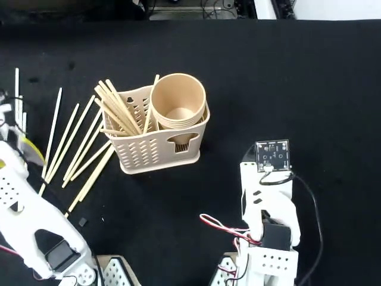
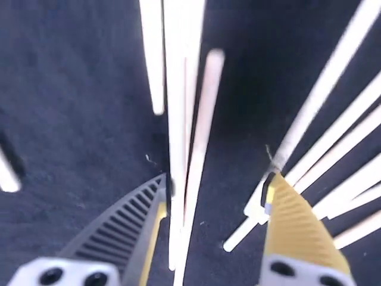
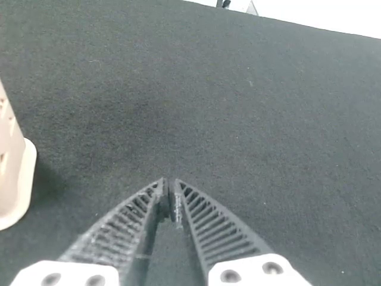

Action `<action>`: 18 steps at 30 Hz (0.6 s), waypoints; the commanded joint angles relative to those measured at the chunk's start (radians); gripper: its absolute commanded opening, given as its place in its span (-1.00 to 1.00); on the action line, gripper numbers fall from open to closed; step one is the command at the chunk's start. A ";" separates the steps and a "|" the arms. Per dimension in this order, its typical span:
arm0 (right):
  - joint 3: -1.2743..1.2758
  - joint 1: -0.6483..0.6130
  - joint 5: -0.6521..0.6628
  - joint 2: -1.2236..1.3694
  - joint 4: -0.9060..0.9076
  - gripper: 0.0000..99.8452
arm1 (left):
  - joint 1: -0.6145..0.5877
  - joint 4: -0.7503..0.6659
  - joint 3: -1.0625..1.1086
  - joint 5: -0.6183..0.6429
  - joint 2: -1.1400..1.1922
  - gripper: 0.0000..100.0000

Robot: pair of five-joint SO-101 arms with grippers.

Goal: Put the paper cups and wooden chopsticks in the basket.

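Broadly, the black worktop [image 1: 309, 71] carries the basket [image 1: 156, 152], near the right fingers [image 3: 169, 193], which are pressed together and empty. It already holds the stacked paper cups [image 1: 177, 101] and several chopsticks [image 1: 116, 107]. Left to do, I judge: the loose chopsticks [image 1: 74, 149], a few lying between the wide-spread left fingers [image 2: 140, 220]. No legible writing.

High view overhead, down; wrist views close over table [image 1: 309, 77]; right shares basket [image 1: 156, 150]
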 commanded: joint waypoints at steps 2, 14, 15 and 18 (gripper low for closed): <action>-0.004 -0.008 0.000 -0.065 -0.011 -0.96 | 0.048 0.008 -0.139 -0.006 -0.064 -0.47; -0.004 -0.008 0.000 -0.065 -0.011 -0.96 | 0.107 -0.315 -0.133 0.112 0.086 -0.47; -0.004 -0.008 0.000 -0.065 -0.011 -0.96 | 0.107 -0.318 -0.140 0.110 0.109 -0.47; -0.004 -0.008 0.000 -0.065 -0.011 -0.96 | 0.099 -0.311 -0.185 0.112 0.172 -0.47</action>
